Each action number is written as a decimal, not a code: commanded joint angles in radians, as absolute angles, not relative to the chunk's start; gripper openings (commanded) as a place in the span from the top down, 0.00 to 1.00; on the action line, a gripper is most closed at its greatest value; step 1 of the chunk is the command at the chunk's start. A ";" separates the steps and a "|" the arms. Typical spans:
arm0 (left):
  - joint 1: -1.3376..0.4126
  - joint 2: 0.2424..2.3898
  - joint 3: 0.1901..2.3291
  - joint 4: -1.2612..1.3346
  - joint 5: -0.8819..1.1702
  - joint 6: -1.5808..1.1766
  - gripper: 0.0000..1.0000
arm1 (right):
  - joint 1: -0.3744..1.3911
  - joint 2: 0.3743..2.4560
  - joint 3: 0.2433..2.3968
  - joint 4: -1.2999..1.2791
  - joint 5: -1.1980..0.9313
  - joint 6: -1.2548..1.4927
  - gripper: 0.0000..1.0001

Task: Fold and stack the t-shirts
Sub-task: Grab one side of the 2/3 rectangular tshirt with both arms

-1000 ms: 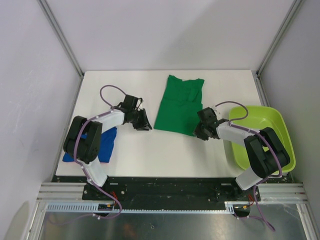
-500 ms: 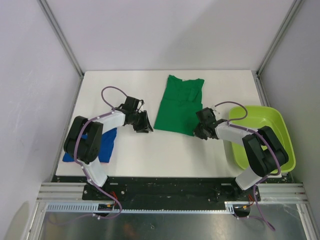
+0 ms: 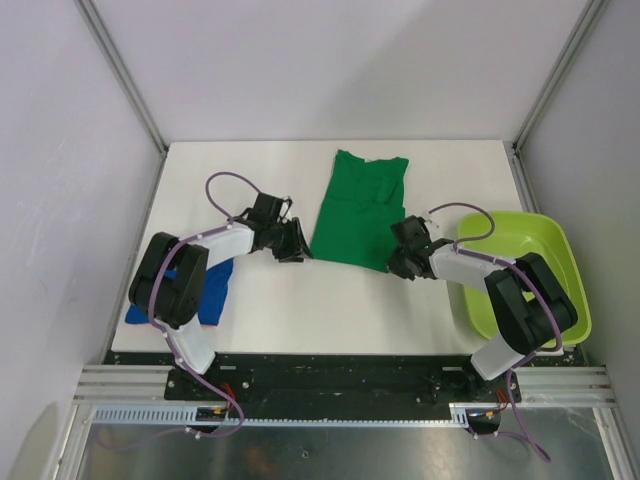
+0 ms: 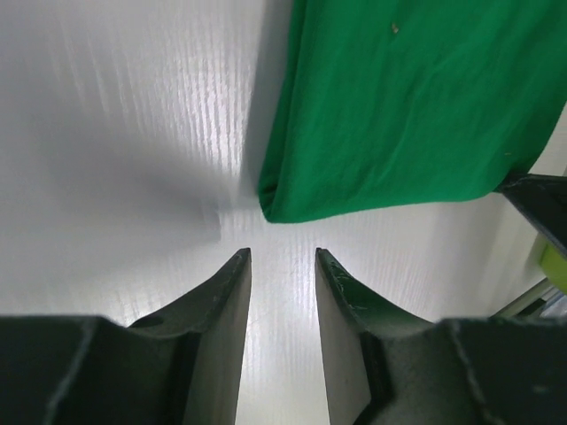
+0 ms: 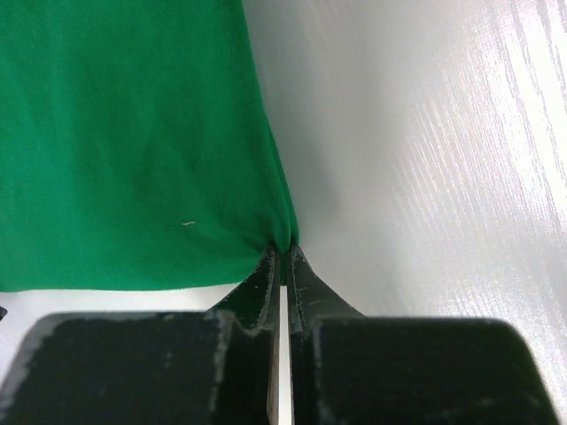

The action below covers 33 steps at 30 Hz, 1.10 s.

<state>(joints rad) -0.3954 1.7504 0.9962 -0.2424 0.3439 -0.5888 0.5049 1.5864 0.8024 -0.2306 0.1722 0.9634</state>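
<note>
— Blue cloth on the left: the blue t-shirt (image 3: 218,290) lies folded flat at the table's (image 3: 300,300) near edge, partly hidden by our left arm.
— Our left gripper (image 4: 282,257)?
— Spread, just short of the green t-shirt's (image 3: 358,210) near left corner. We judge it must close there next.
— The right gripper (image 5: 282,255)?
— Pinching the near right corner. The lime tub (image 3: 515,222) crowds our right side.
</note>
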 commanded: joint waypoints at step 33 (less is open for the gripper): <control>-0.411 1.833 1.010 -0.144 0.278 -0.649 0.62 | 0.519 1.586 0.798 -0.291 0.185 0.936 1.00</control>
